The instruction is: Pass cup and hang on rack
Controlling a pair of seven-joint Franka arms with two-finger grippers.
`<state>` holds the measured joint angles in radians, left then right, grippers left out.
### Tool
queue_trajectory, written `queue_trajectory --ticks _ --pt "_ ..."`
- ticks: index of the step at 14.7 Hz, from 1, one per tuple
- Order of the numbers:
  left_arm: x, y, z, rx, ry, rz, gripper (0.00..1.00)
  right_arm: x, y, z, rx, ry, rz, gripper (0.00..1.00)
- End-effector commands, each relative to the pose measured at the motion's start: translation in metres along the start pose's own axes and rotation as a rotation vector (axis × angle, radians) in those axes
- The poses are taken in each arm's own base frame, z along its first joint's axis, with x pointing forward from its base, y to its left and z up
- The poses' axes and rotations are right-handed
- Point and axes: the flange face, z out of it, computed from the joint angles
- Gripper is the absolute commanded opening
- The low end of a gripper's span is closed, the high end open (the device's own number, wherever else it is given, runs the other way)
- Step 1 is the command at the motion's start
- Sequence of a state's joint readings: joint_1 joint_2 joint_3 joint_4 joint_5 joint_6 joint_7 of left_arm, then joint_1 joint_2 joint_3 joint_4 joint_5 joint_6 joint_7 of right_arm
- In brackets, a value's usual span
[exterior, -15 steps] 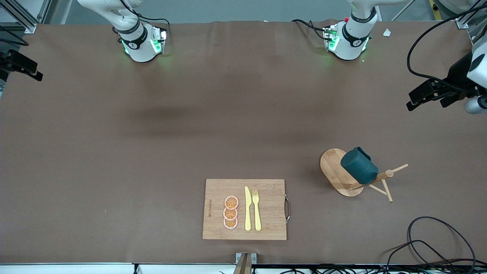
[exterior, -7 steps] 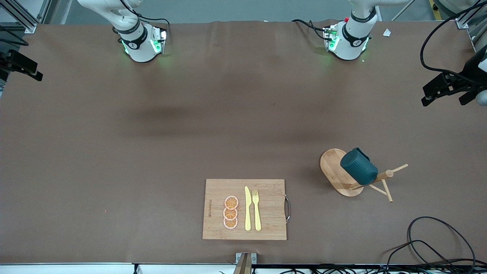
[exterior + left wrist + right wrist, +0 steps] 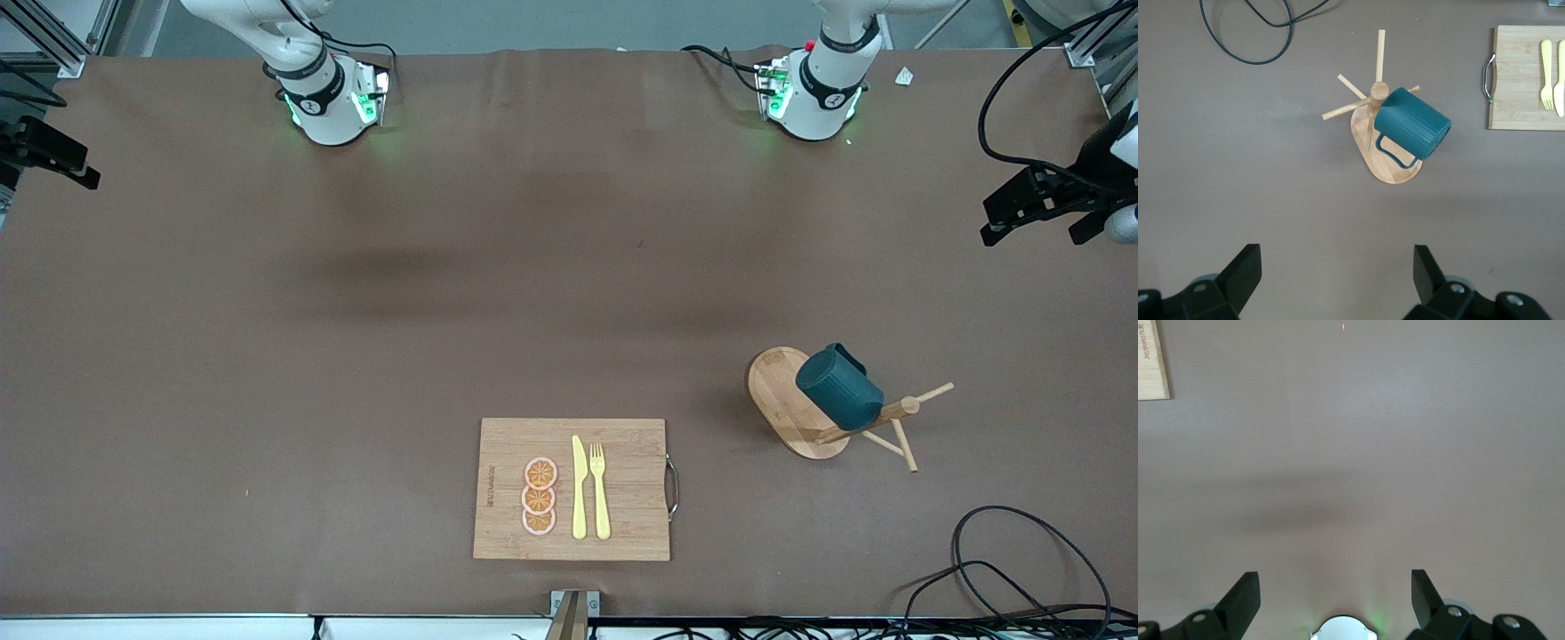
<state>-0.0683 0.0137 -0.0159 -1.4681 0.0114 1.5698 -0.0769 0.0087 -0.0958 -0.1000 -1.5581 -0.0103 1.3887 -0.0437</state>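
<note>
The dark teal cup (image 3: 838, 387) sits with its mouth over a peg of the light wooden rack (image 3: 776, 391), which stands toward the left arm's end of the table. Both show in the left wrist view, the cup (image 3: 1413, 123) tilted beside the rack's post (image 3: 1379, 91). My left gripper (image 3: 1031, 233) is open and empty, up in the air at the left arm's end of the table, well clear of the rack; it also shows in the left wrist view (image 3: 1338, 273). My right gripper (image 3: 1336, 593) is open and empty, high over bare table near its own base, and waits.
A bamboo cutting board (image 3: 622, 436) with a yellow knife (image 3: 579, 489), a yellow fork (image 3: 600, 489) and orange slices (image 3: 539, 498) lies near the front edge. A black cable (image 3: 1022, 560) loops near the front corner at the left arm's end.
My left gripper has drawn away from the rack toward the left arm's end of the table, then nearly stopped. The cup stays on the rack. The right arm has not moved.
</note>
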Motion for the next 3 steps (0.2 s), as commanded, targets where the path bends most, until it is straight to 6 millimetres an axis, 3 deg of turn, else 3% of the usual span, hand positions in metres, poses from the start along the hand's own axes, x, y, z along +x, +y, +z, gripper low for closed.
queue_trajectory --ticks 1,3 --pt "-0.0047 -0.0004 -0.0105 0.016 0.024 0.0 1.0 -0.0057 0.0009 -0.0007 -0.008 0.001 0.001 1.0" --pt "-0.0048 0.0013 -0.0098 0.016 0.022 0.003 1.0 -0.0055 0.0009 -0.0008 -0.008 0.003 0.003 1.0"
